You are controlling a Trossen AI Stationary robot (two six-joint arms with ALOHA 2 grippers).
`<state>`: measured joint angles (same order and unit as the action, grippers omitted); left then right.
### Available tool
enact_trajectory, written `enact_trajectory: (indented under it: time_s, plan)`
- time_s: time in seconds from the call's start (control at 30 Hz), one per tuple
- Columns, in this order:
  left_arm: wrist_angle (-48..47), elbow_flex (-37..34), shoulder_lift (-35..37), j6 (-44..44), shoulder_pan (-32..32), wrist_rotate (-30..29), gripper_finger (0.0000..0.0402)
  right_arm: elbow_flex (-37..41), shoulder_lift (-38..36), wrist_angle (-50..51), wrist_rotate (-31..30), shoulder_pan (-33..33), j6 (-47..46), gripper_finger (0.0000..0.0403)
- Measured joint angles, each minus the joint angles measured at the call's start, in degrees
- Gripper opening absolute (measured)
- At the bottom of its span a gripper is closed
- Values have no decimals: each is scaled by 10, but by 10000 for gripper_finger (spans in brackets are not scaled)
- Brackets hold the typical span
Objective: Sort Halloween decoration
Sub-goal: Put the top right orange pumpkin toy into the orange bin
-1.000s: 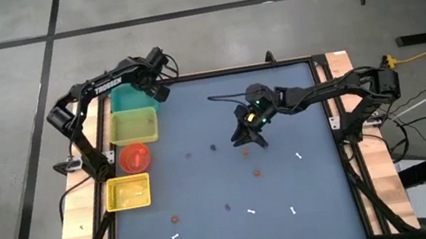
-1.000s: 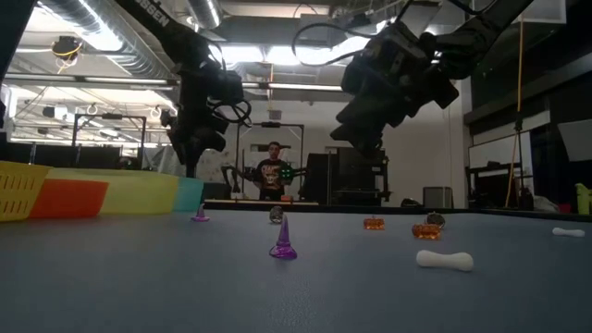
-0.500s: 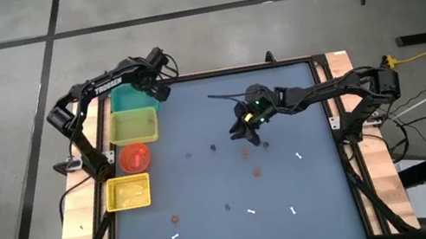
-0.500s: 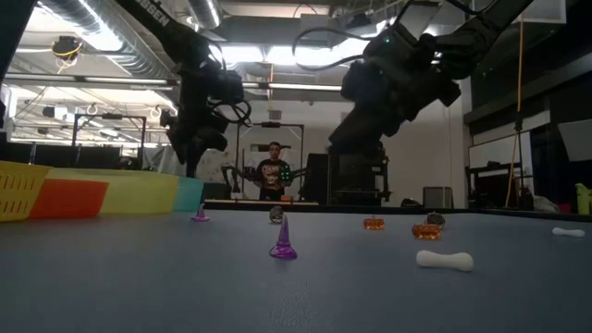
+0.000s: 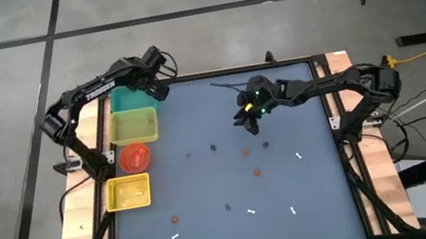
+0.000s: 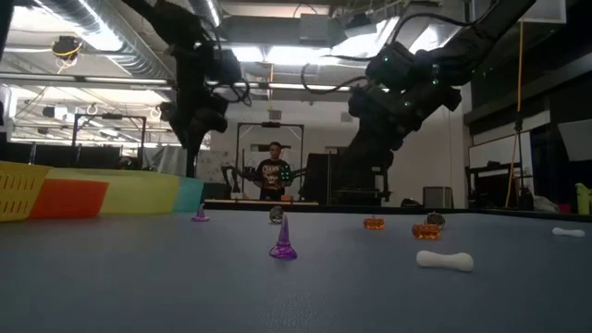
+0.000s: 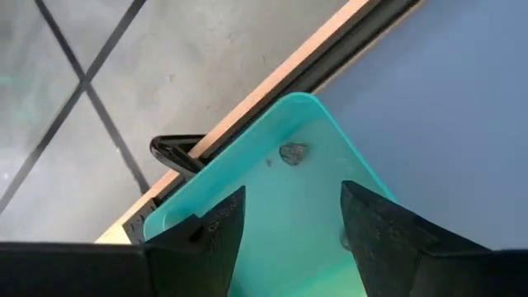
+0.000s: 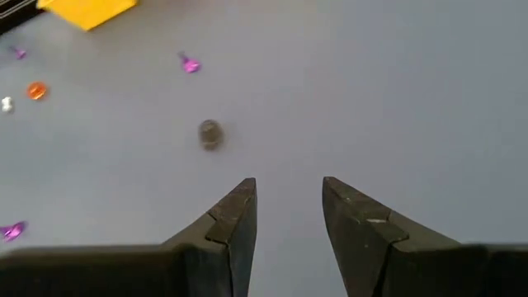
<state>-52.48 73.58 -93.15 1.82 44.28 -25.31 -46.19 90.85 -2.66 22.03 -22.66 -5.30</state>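
The left gripper (image 5: pixel 159 83) hangs over the teal bin (image 5: pixel 131 98) at the table's far left corner, its fingers (image 7: pixel 216 227) spread with nothing between them; the left wrist view shows a small dark trinket (image 7: pixel 292 153) lying on the teal bin's floor near its rim. The right gripper (image 5: pixel 247 120) is raised above the blue table (image 5: pixel 313 190) toward the middle of the far edge, its fingers (image 8: pixel 235 216) parted and holding nothing, with a dark round trinket (image 8: pixel 210 134) on the bare surface ahead of it. The Halloween decoration lies scattered over the table's middle and near half: orange round pieces (image 5: pixel 246 152), purple pieces such as a small cone (image 6: pixel 283 240), and white sticks (image 5: pixel 298 155), one of them close to the near edge in the low view (image 6: pixel 444 261). Along the left edge, nearer than the teal bin, stand a light yellow bin (image 5: pixel 133 128), a red round bin (image 5: pixel 134 157) and a yellow bin (image 5: pixel 128 192). A person (image 6: pixel 273 173) stands in the room beyond the far edge.
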Motion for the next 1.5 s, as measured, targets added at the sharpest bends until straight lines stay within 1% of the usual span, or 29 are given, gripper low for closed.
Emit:
enact_trajectory:
  time_s: [0.1, 0.2, 0.27, 0.37, 0.5, 0.63, 0.83, 0.97, 1.1, 1.27, 1.4, 1.5]
  plan:
    - [-15, 0, 30, 2, -14, 22, 184, 0, 0, 3, 0, -19, 0, 138]
    - [-21, 0, 60, 11, -33, 67, 184, 0, 0, 15, 0, -39, 2, 138]
    - [-16, 0, 80, 19, -54, 85, 184, 0, 0, 24, 0, -52, 12, 138]
    - [-12, 0, 104, 32, -89, 97, 184, 0, -5, 48, -1, -72, 30, 138]
    - [-7, 0, 130, 49, -147, 96, 184, 0, -32, 89, -24, -94, 55, 138]
    - [23, 0, 142, 67, -205, 94, 184, 0, -68, 137, -87, -107, 87, 138]
    - [75, 0, 140, 69, -286, 94, 184, 0, -107, 210, -237, -108, 135, 138]
    - [98, -1, 139, 69, -332, 93, 184, 0, -111, 255, -306, -108, 153, 138]
    - [156, -39, 140, 68, -375, 75, 184, 0, -111, 296, -346, -108, 168, 138]
    - [231, -118, 141, 86, -412, 63, 184, 0, -111, 316, -350, -108, 176, 138]
    - [325, -179, 141, 99, -438, 64, 184, 0, -111, 316, -350, -108, 180, 138]
    - [376, -218, 141, 112, -455, 64, 184, 0, -111, 320, -349, -117, 183, 138]
